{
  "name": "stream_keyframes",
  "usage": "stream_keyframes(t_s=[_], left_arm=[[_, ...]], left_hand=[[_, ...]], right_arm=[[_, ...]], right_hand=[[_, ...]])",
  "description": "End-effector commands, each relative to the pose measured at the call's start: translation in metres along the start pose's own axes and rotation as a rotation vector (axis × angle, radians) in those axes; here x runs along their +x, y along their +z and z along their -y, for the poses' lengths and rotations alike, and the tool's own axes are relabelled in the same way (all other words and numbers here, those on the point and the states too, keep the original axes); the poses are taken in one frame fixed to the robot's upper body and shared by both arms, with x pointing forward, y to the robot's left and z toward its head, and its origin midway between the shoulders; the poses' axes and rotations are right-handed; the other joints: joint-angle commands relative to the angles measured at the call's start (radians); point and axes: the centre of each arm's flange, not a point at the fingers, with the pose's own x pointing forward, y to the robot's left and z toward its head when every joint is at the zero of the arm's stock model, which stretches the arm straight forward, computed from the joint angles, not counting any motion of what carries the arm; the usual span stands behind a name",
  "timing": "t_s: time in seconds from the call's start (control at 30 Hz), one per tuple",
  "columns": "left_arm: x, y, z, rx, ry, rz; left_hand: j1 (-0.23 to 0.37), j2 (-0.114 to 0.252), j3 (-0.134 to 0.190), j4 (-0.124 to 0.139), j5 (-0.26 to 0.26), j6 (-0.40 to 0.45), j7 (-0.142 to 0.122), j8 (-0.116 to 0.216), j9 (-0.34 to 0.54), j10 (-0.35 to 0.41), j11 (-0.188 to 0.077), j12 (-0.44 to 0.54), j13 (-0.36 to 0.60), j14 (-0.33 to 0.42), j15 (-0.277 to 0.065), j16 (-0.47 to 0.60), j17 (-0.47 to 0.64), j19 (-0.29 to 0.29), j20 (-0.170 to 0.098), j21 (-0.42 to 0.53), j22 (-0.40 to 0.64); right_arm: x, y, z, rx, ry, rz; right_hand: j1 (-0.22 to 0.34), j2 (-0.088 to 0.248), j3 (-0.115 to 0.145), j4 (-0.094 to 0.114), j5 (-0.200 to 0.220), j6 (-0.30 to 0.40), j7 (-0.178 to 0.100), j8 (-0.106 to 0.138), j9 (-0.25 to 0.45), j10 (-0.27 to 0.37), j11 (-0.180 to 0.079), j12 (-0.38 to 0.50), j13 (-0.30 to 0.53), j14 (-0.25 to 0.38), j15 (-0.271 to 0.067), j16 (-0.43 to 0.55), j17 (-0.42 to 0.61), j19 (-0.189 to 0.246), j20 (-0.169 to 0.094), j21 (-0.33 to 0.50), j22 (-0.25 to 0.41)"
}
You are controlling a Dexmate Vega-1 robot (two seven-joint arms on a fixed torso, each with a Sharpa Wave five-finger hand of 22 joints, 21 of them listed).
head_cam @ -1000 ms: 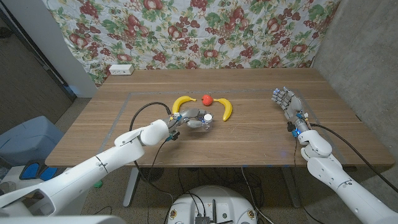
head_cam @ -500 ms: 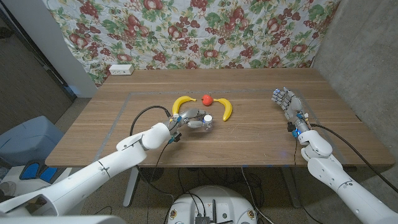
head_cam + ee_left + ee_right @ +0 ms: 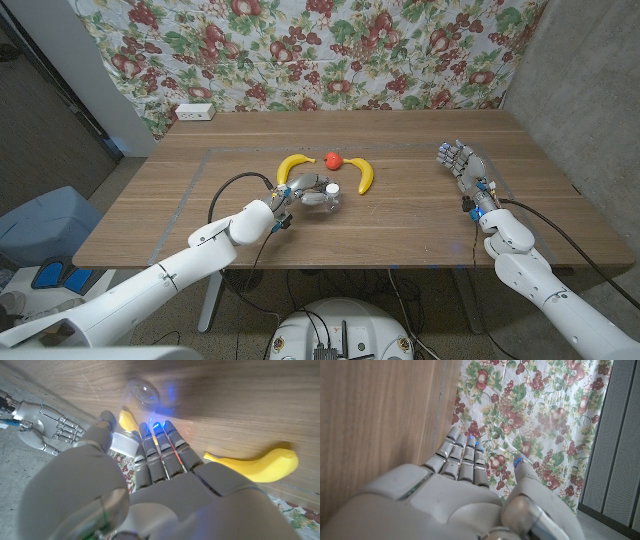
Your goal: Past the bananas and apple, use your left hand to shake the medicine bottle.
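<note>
The wooden table (image 3: 420,215) takes up most of the head view, with a fruit-patterned cloth (image 3: 320,50) hanging behind its far edge and a white power strip (image 3: 194,112) lying at the far left corner. The left arm (image 3: 170,265) reaches in from the near left toward the middle of the table, and its left hand (image 3: 305,192) is wrapped around the medicine bottle (image 3: 328,196), a clear bottle with a white cap that stands upright in the grasp on the tabletop. In the left wrist view the fingers (image 3: 160,455) curl around the bottle's clear body (image 3: 140,395), with the thumb on the other side of it. The bottle sits just on the near side of the fruit: one banana (image 3: 293,164) lies just beyond the hand to its left, a second banana (image 3: 364,176) lies just beside the bottle to its right, and a small red apple (image 3: 332,159) rests between the two bananas, a little farther back. The right hand (image 3: 457,159) is well apart from all this, over the right part of the table, holding nothing, its fingers stretched out together and pointing away from the robot; the right wrist view shows those fingers (image 3: 462,455) extended toward the cloth.
</note>
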Motion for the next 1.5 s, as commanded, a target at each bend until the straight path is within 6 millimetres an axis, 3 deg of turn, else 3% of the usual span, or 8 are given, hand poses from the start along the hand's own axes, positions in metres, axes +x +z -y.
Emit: stream_keyframes(t_s=[0.03, 0.23, 0.43, 0.57, 1.03, 1.5], left_arm=[[-0.002, 0.004, -0.009, -0.036, 0.075, 0.006], [-0.004, 0.005, -0.015, -0.064, 0.125, 0.002], [-0.007, 0.005, -0.017, -0.087, 0.171, -0.005], [-0.008, 0.003, -0.019, -0.119, 0.195, -0.012], [-0.01, 0.001, -0.032, -0.2, 0.243, -0.022], [-0.017, -0.004, -0.045, -0.268, 0.278, -0.038]], left_hand=[[0.116, 0.116, 0.016, 0.014, 0.004, 0.111, -0.011, 0.025, 0.008, 0.164, -0.154, 0.012, 0.022, 0.015, -0.159, 0.006, 0.004, 0.012, -0.005, 0.006, 0.003], [0.12, 0.12, 0.021, 0.018, 0.002, 0.112, -0.003, 0.033, 0.02, 0.192, -0.145, 0.022, 0.031, 0.032, -0.164, 0.007, 0.006, 0.016, -0.011, 0.008, 0.003], [0.142, 0.121, 0.027, 0.013, -0.001, 0.124, 0.007, 0.052, 0.041, 0.237, -0.162, 0.039, 0.046, 0.073, -0.173, 0.021, 0.014, 0.026, -0.026, 0.013, 0.004], [0.157, 0.119, 0.027, 0.01, -0.004, 0.13, 0.011, 0.062, 0.052, 0.251, -0.156, 0.045, 0.054, 0.086, -0.174, 0.025, 0.017, 0.031, -0.028, 0.016, 0.005], [0.178, 0.115, 0.021, 0.008, -0.007, 0.133, 0.018, 0.075, 0.071, 0.263, -0.143, 0.052, 0.069, 0.1, -0.174, 0.028, 0.022, 0.034, -0.028, 0.02, 0.006], [0.196, 0.113, 0.014, 0.008, -0.008, 0.136, 0.024, 0.086, 0.088, 0.268, -0.147, 0.056, 0.083, 0.11, -0.174, 0.029, 0.025, 0.039, -0.031, 0.025, 0.008]], right_arm=[[-0.001, 0.0, -0.001, -0.002, -0.001, -0.002], [-0.001, -0.001, -0.002, -0.007, 0.004, -0.003], [0.001, -0.001, -0.003, -0.006, 0.006, -0.002], [0.002, -0.001, -0.004, -0.006, 0.008, -0.003], [0.006, 0.0, -0.009, -0.011, 0.02, -0.002], [0.012, 0.002, -0.015, -0.019, 0.028, 0.003]], right_hand=[[0.003, 0.006, -0.002, -0.003, 0.004, 0.007, 0.0, 0.005, 0.006, 0.006, -0.001, 0.006, 0.0, 0.006, 0.004, 0.007, 0.0, 0.009, -0.003, -0.002, 0.006], [0.003, 0.007, -0.002, -0.004, 0.004, 0.007, 0.001, 0.005, 0.006, 0.005, -0.001, 0.006, -0.001, 0.007, 0.001, 0.008, 0.0, 0.01, -0.003, -0.005, 0.006], [0.003, 0.007, -0.002, -0.004, 0.004, 0.007, 0.0, 0.004, 0.006, 0.006, 0.001, 0.006, -0.001, 0.006, 0.002, 0.008, 0.0, 0.011, -0.003, -0.007, 0.006], [0.003, 0.007, -0.002, -0.004, 0.004, 0.007, 0.001, 0.004, 0.006, 0.006, 0.0, 0.006, -0.002, 0.006, 0.002, 0.008, -0.001, 0.012, -0.003, -0.01, 0.006], [0.003, 0.007, -0.002, -0.004, 0.004, 0.007, 0.001, 0.004, 0.006, 0.005, -0.002, 0.007, -0.003, 0.006, 0.002, 0.008, -0.001, 0.014, -0.003, -0.016, 0.006], [0.003, 0.007, -0.002, -0.005, 0.004, 0.007, 0.001, 0.004, 0.006, 0.006, -0.001, 0.007, -0.005, 0.005, 0.001, 0.008, -0.001, 0.017, -0.003, -0.023, 0.006]])
